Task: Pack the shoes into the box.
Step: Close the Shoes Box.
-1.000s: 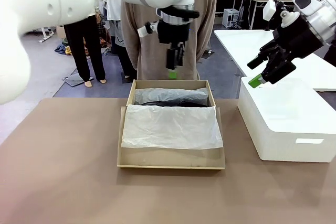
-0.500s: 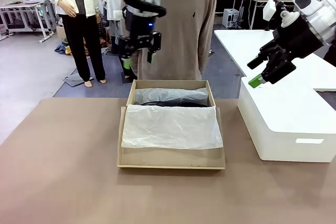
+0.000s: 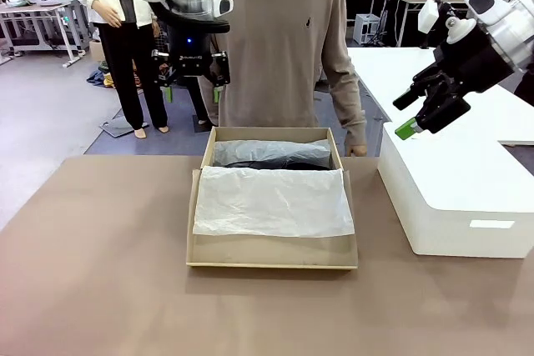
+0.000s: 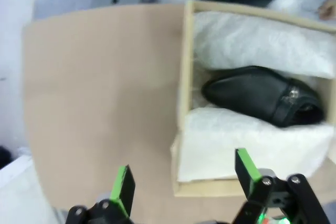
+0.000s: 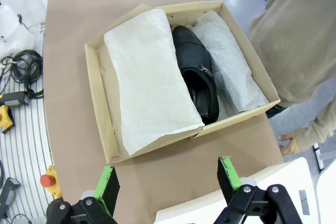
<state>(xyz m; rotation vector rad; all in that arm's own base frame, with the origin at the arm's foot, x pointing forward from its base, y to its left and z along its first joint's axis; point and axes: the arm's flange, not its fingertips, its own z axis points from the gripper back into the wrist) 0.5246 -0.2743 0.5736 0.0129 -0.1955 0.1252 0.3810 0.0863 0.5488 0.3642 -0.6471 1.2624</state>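
- Brown cardboard box point(image 3: 271, 264) in the middle of the table point(image 3: 100, 273), top open.
- Inside the box, one black shoe point(image 5: 197, 77) lying along the far wall, at 12 o'clock in the box. Shiny, with a small metal buckle on its side.
- White tissue paper point(image 3: 271, 202) spread flat over the near half of the box, from 9 o'clock across to 3 o'clock. More crumpled paper between the shoe and the far wall.
- Left hand point(image 3: 193, 91) up in the air at 11 o'clock from the box, past its far left corner. Pointing down, fingers wide apart, holding nothing.
- Right hand point(image 3: 405, 114) up in the air at 2 o'clock from the box, over the far edge of a big white box point(image 3: 467, 198). Fingers wide apart, holding nothing, green pads showing.
- Big white box on the table at 3 o'clock, just beside the brown box and not touching it.
- Person point(image 3: 284, 39) in a tan sweater standing at 12 o'clock, right behind the box. One sleeve point(image 3: 342, 64) hanging down near the 1 o'clock corner.
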